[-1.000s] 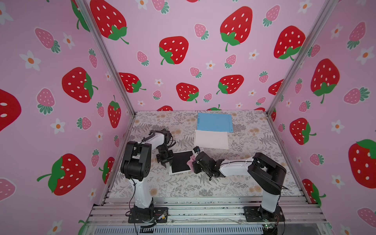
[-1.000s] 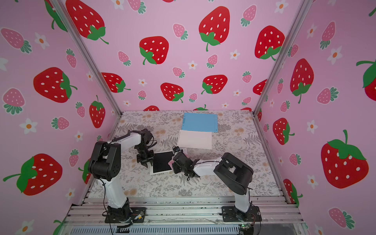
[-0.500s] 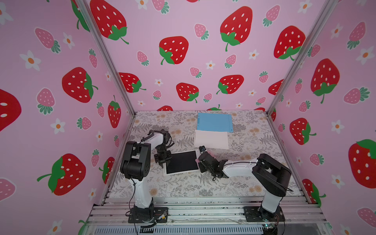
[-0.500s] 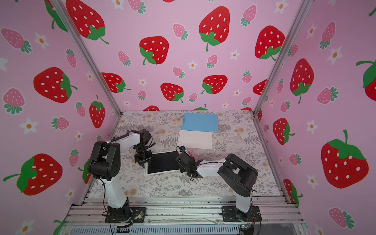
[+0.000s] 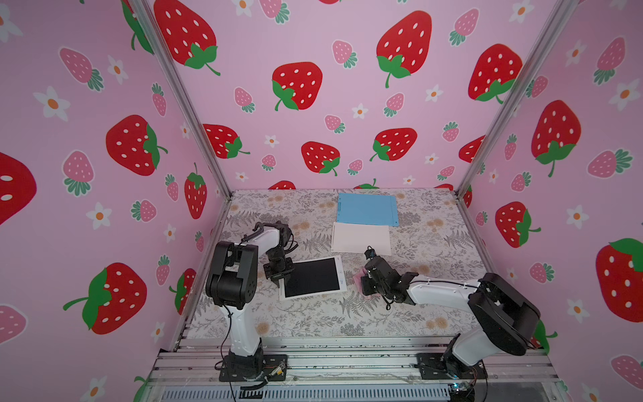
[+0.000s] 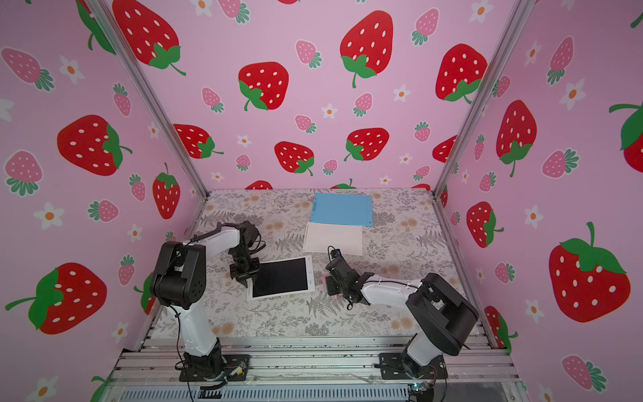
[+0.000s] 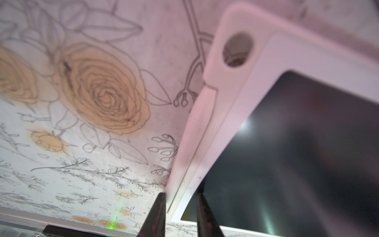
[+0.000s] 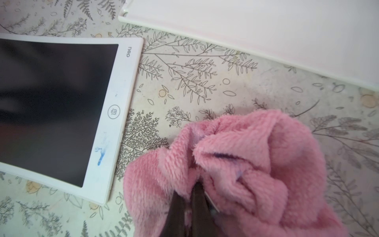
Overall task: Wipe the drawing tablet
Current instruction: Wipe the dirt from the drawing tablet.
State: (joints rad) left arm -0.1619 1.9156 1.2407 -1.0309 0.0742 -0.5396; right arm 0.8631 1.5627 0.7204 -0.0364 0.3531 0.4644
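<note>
In both top views the drawing tablet [image 5: 312, 277] lies flat on the floral table [image 5: 313, 313] toward the near left, dark screen up, and the left gripper [image 5: 281, 275] sits right at its 9 o'clock edge, while the right gripper [image 5: 368, 284] is off at the tablet's 3 o'clock, near but apart, with a pink cloth [image 5: 359, 278] poking out beneath it. At the tablet's 1 o'clock, a white board [image 5: 361, 238], and beyond that a blue board [image 5: 367, 209] overlapping its far edge. Left wrist view: the tablet's white frame [image 7: 207, 131] runs between the two dark fingers [image 7: 156, 215], which straddle its edge with the jaws narrowed on it (contact on both sides I cannot tell). Right wrist view: the fingers [image 8: 196, 207] are clenched on a fold of the fluffy cloth [image 8: 235, 170], bunched on the table just beside the tablet's button end, where a blue smear [image 8: 101, 151] marks the frame below the round bin button [image 8: 114, 111].
</note>
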